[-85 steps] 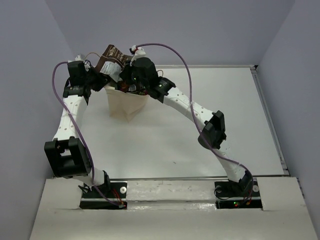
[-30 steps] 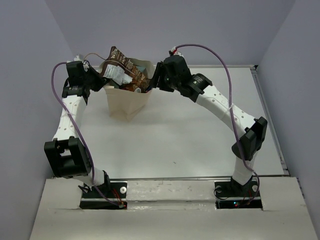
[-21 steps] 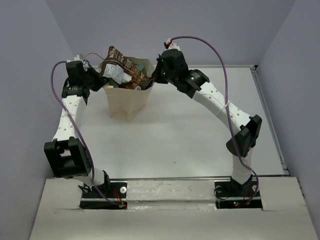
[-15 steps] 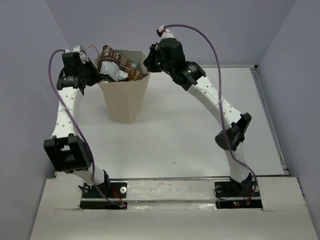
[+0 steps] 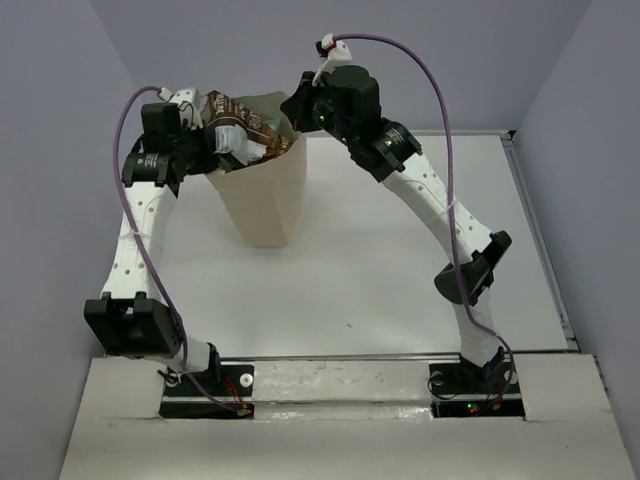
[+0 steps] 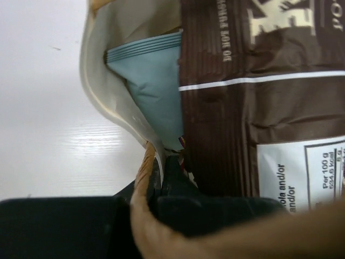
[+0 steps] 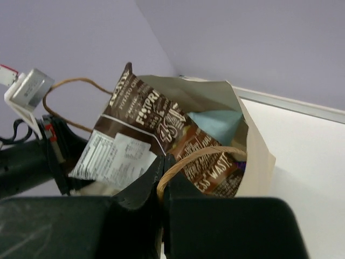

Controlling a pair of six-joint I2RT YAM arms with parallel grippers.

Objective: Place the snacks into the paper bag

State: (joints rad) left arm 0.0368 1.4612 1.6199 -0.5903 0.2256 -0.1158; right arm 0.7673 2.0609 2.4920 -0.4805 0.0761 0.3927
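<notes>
- We have just hoisted the paper bag, far left of the tabletop.
- Left gripper: jaws clamped on its rim; right gripper: on a handle.
- Dark brown packet pokes out; lifting may settle it.

Robot lab test cell: white table within plain lavender partition walls.

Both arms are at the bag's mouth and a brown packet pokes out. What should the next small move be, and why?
Probably a gentle jiggle of the bag so the dark brown packet slides down: it stands well above the rim. The left gripper has its jaws shut on the rim, the right gripper on a handle, so both already hold the bag.
</notes>
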